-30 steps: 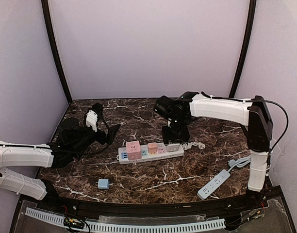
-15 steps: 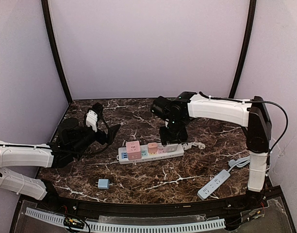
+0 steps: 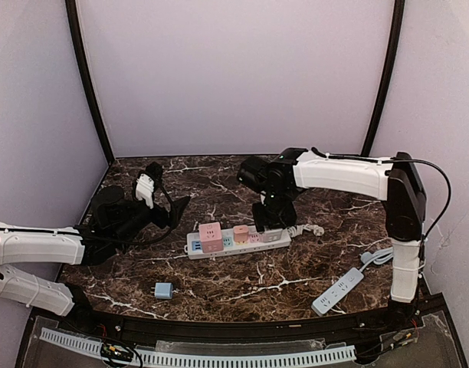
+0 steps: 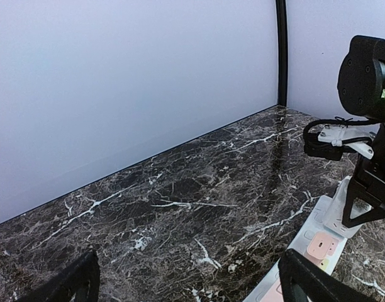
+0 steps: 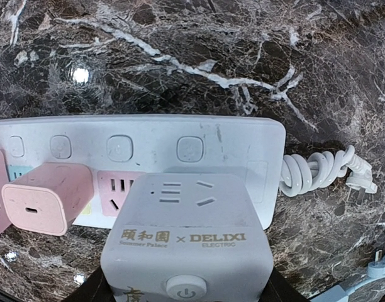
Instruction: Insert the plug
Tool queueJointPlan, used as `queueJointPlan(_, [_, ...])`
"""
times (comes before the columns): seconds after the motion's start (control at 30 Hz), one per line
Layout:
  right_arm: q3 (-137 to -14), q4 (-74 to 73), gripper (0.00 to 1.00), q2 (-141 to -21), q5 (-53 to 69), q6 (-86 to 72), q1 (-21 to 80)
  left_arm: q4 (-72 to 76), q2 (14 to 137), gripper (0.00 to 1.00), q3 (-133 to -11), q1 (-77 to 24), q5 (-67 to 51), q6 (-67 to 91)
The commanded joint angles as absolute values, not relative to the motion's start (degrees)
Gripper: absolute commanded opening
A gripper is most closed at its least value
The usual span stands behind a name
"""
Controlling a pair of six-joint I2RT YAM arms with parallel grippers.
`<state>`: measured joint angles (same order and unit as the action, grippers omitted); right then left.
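Over the power strip point(image 5: 148, 135) end | right claw point(image 3: 270, 221) pinches the white plug point(image 5: 187, 251) to line it up with a socket | left claw point(image 4: 189, 267) spread, off to the side

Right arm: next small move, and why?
Probably press the right tool straight down. It grips the white cube adapter over the right end of the power strip, beside the pink plug, and I can't tell whether it's fully seated.

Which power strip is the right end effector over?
The middle strip, carrying pink adapters; the right end effector holds a grey adapter at its right end. The other strip lies bare near the right arm's base.
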<state>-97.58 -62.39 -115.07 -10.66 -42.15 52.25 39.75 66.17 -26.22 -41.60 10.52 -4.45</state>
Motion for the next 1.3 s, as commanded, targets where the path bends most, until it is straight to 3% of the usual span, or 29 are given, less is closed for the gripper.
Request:
queueJointPlan(0.0, [-97.0,-62.5,0.00,-115.9,-12.8,-42.0,52.4,39.4,65.1,0.99,-27.1,-41.3,10.2,-4.4])
queueJointPlan(0.73, [-96.3,-61.6,0.00,-120.7,-8.1,-38.1,47.7,39.3,65.6,0.99,-27.3,-41.3,9.9,-4.5])
queueJointPlan(1.27, [-102.2,-68.1,0.00,-128.7,-9.4,-34.6,46.7,39.2,65.7,0.99,-27.4,-41.3,9.7,-4.6])
